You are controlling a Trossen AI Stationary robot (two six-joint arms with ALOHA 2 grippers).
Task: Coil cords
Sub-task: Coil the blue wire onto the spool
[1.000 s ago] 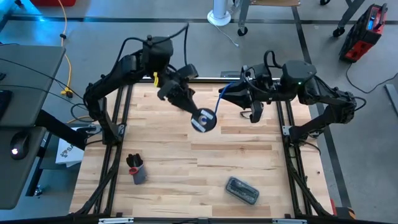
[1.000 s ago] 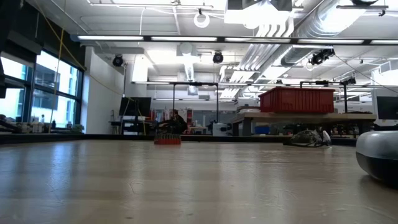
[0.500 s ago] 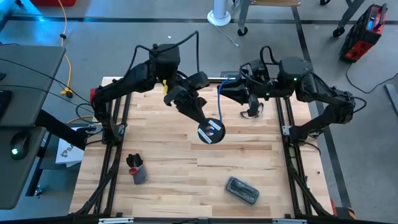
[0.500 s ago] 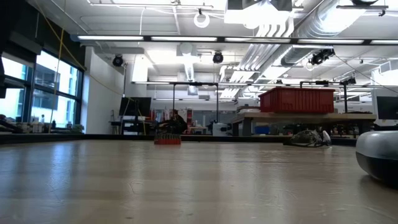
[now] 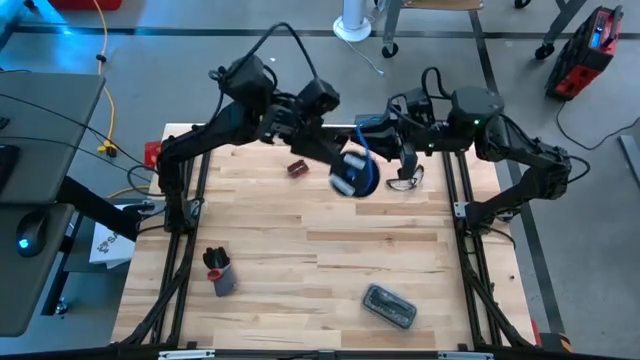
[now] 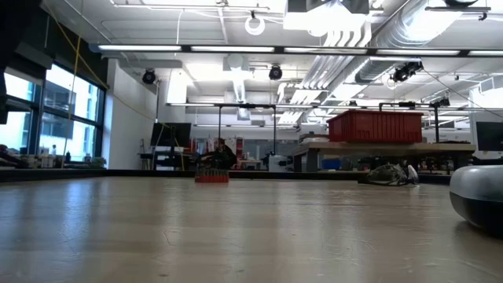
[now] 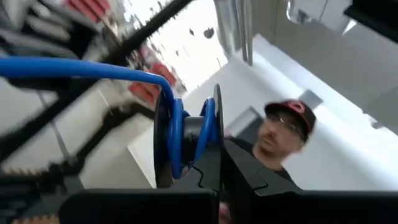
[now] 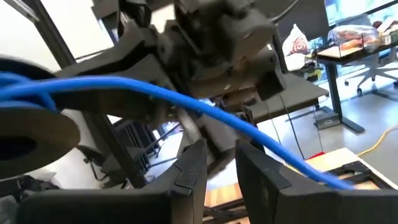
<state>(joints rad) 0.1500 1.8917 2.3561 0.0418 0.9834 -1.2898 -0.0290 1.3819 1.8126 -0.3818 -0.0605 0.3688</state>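
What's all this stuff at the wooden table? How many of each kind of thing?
Robot grippers: 2 (left gripper, right gripper)
Reel with blue cord, held by the left gripper: 1
Glasses: 1
Small reddish block: 1
Grey-and-red item: 1
Grey case: 1
Total: 7

Left pincer (image 5: 345, 172) swung the reel (image 5: 354, 174) from mid-tabletop toward the far right corner, next to right pincer (image 5: 385, 140); blue cord (image 5: 366, 152) span shortened.

A wooden table (image 5: 300, 240) carries glasses (image 5: 405, 182), a small red block (image 5: 297, 168) and a grey case (image 5: 389, 306).
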